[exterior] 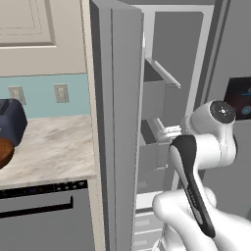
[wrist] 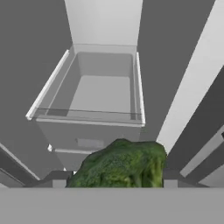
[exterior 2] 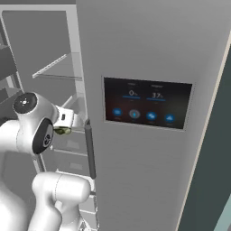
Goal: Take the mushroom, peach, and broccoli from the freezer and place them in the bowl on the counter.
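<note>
Grey freezer (exterior: 162, 73) walls surround the arm, its door swung wide. Between the two fingertips sits the broccoli (wrist: 122, 165), gripped by the gripper (wrist: 114, 183) with jaws partly apart around it. Beyond the fingers lies a grey drawer (wrist: 94, 98). Far to the left, the bowl (exterior: 4, 153) rests on the counter (exterior: 54, 147) beside a toaster (exterior: 11, 121).

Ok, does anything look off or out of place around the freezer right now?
Nothing stands out. The freezer door is open, and the broccoli sits between the gripper fingers above a drawer. Nothing looks spilled or damaged.
</note>
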